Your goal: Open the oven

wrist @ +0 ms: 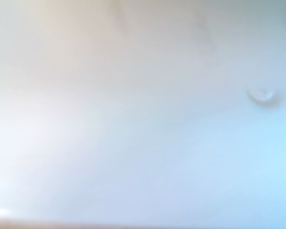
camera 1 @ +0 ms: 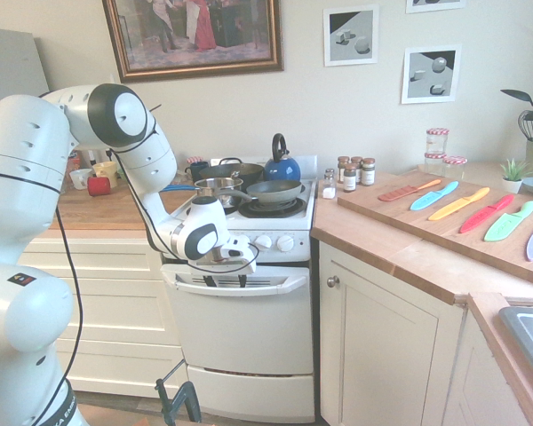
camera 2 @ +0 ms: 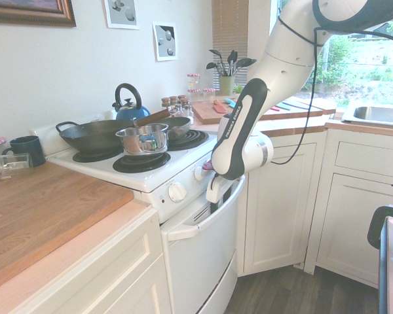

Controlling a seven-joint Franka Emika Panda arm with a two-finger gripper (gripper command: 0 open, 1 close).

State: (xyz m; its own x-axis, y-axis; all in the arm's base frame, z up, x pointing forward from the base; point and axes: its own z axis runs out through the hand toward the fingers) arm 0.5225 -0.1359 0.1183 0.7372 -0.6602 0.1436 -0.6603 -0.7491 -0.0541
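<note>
The oven is a small cream-white stove standing between the cream cabinets, also seen side-on as the oven. A row of white knobs runs above its wide curved door handle. My gripper points down at the left half of that handle, its two dark fingers spread apart and dipped behind the bar, with vent slots between them. From the other side the gripper sits right at the handle. The wrist view shows only a blurred white surface.
Pans and a blue kettle crowd the stovetop. A cupboard door with a round knob stands right of the oven, cream drawers to its left. Coloured knives lie on a board on the right counter.
</note>
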